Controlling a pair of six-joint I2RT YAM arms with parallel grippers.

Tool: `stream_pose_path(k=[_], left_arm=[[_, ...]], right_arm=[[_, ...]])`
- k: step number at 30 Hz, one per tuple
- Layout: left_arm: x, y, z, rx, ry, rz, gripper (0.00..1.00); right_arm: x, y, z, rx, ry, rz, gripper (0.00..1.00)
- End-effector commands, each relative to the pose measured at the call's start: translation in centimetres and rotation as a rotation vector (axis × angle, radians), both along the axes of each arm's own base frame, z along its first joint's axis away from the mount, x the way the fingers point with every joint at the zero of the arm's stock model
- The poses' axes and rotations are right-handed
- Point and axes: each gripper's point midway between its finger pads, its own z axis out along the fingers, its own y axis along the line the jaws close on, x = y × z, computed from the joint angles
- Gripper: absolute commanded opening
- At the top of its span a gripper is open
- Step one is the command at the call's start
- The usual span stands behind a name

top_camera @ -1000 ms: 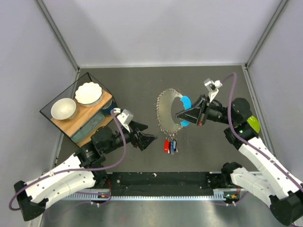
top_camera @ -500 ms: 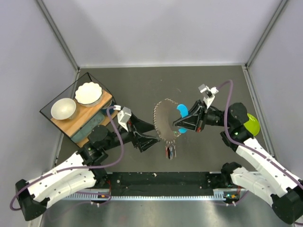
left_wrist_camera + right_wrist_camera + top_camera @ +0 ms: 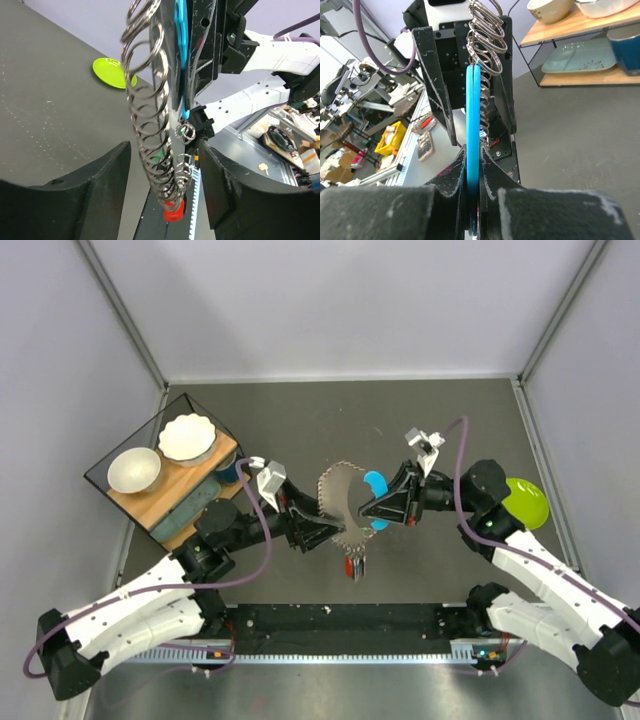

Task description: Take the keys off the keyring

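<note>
Right hand (image 3: 369,511) clamps the flat cyan tag (image 3: 376,483); left hand (image 3: 326,532), apart, straddles the keyring (image 3: 335,498) of silver coils.

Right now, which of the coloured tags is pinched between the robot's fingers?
The cyan tag: it sits edge-on, clamped in the right fingers. The red tag only dangles at the bottom of the bunch, with nothing gripping it.
</note>
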Motion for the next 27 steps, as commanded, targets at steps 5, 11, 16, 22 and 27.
stream_pose_path(k=[5,11,16,22,27], left_arm=[[-0.6,-1.2,3.0,-0.071,-0.021,-0.083,0.00],[1.1,-0.7,1.1,0.004,-0.001,0.021,0.00],[3.2,0.1,0.0,0.067,-0.005,0.141,0.00],[2.9,0.6,2.5,-0.070,0.024,0.136,0.00],[3.7,1.9,3.8,-0.103,0.051,0.194,0.00]], right_arm=[[0.8,0.5,0.4,0.012,-0.048,-0.031,0.00],[4.3,-0.8,-0.8,-0.077,0.057,-0.306,0.38],[5.3,-3.5,-1.1,-0.112,0.037,-0.505,0.46],[3.7,-3.0,-3.6,-0.093,0.019,-0.432,0.51],[1.3,-3.5,-1.9,0.062,-0.148,-0.368,0.47]])
